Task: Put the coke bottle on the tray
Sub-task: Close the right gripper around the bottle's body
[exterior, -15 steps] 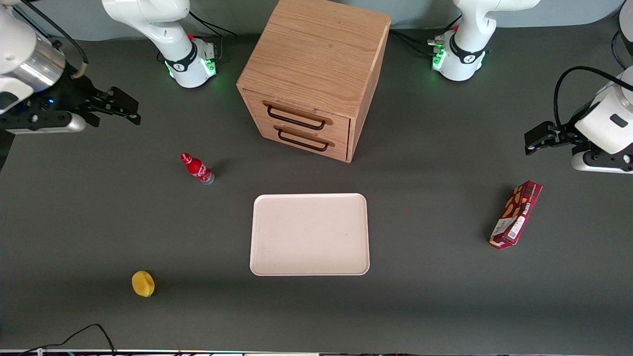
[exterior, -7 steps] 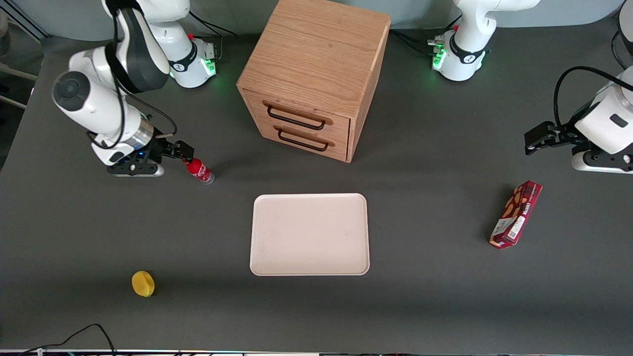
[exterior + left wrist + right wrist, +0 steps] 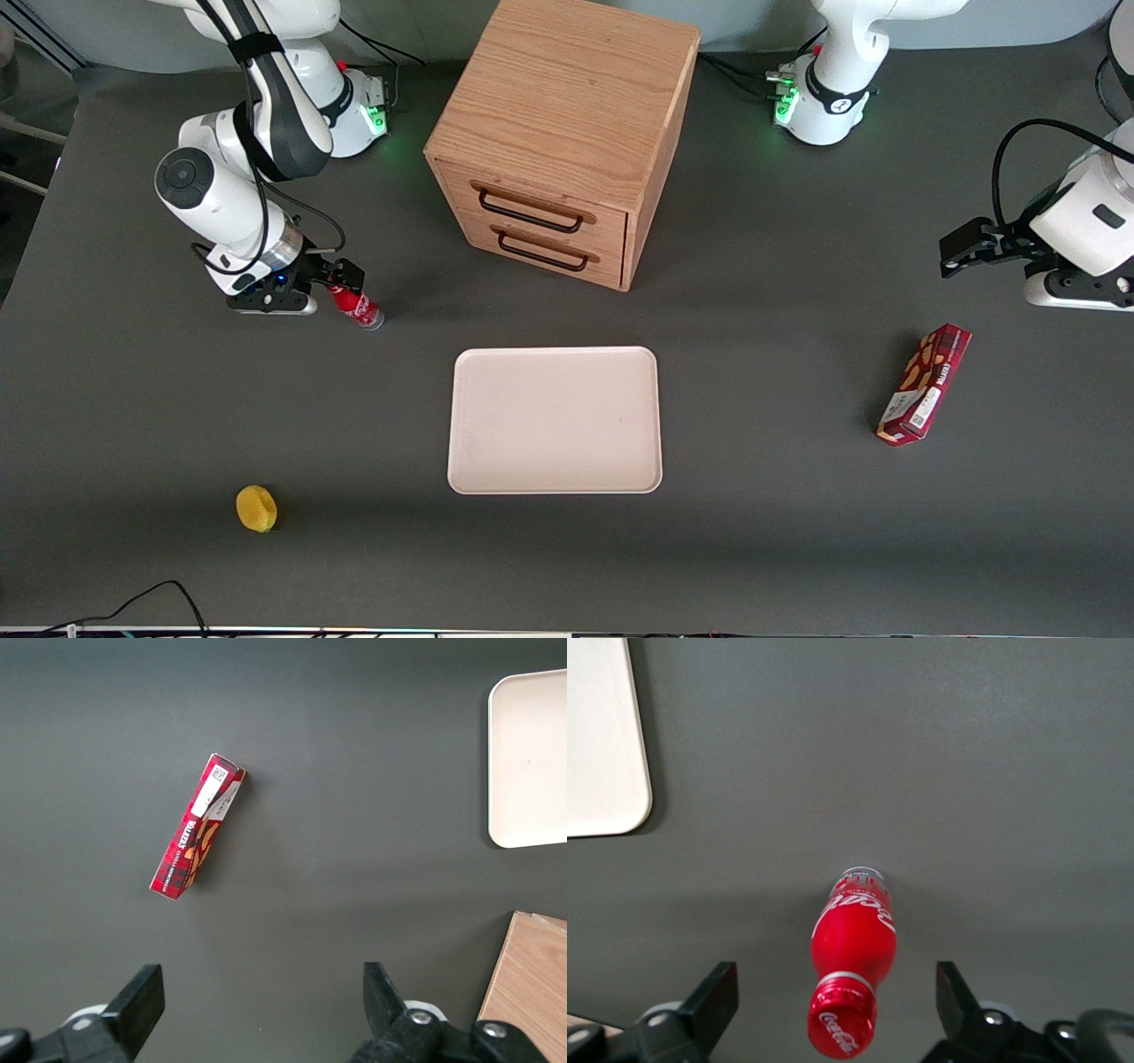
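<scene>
The coke bottle [image 3: 358, 307] stands upright on the dark table, small and red with a red cap and clear base; it also shows in the right wrist view [image 3: 853, 957]. My right gripper [image 3: 341, 280] [image 3: 837, 1014] is right over the bottle's cap, open, with the cap between the two spread fingers and clear gaps on both sides. The pale pinkish-cream tray [image 3: 467, 478] lies flat nearer the front camera than the bottle, toward the table's middle; its corner shows in the right wrist view [image 3: 602, 744].
A wooden two-drawer cabinet [image 3: 567, 133] stands farther from the camera than the tray. A yellow fruit [image 3: 256, 509] lies near the front edge. A dark red snack box [image 3: 924, 383] [image 3: 196, 835] lies toward the parked arm's end.
My right arm swung in from the table's edge and came down to the bottle; the open gripper now sits around its cap. The bottle has not moved.
</scene>
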{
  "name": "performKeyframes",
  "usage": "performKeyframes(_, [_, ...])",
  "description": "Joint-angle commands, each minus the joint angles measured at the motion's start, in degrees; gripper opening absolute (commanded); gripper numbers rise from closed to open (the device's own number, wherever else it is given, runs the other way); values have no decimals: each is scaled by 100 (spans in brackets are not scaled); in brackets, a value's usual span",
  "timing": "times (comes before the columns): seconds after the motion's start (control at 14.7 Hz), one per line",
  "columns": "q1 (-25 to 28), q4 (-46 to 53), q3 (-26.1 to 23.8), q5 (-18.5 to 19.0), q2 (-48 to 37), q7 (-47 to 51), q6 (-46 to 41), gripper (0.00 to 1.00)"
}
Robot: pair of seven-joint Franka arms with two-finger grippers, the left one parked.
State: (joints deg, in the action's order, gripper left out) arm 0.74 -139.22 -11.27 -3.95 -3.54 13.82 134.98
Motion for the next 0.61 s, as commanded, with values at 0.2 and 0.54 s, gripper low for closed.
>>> performKeyframes(0.2, [23, -228, -15, 44, -103, 191, 125, 0])
performKeyframes(0.54, [58, 43, -94, 61, -138, 148, -102, 0])
